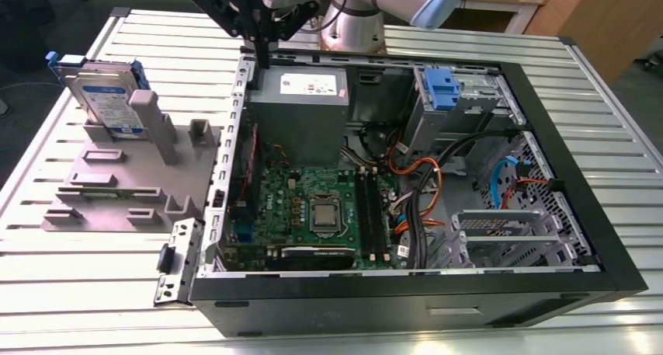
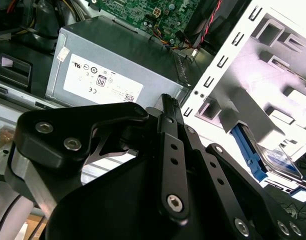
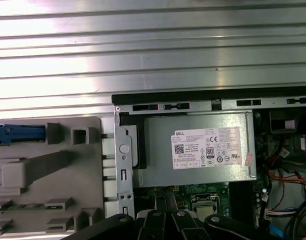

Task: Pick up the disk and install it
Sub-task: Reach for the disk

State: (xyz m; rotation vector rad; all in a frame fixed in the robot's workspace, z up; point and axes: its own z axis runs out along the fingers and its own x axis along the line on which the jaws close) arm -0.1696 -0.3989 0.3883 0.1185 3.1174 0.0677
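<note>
The disk is a silver drive with a white-and-blue label and blue side rails. It stands on edge in a grey holder on the exterior view's left, outside the computer case. In the second wrist view the disk leans in the holder, and in the first wrist view its blue rail shows from above. My gripper hangs over the case's back corner, to the right of the disk and apart from it. Its fingers are pressed together, shut on nothing.
An open black computer case lies on the slatted metal table. Inside are a grey power supply box, a green motherboard, loose cables and a drive bay with a blue clip.
</note>
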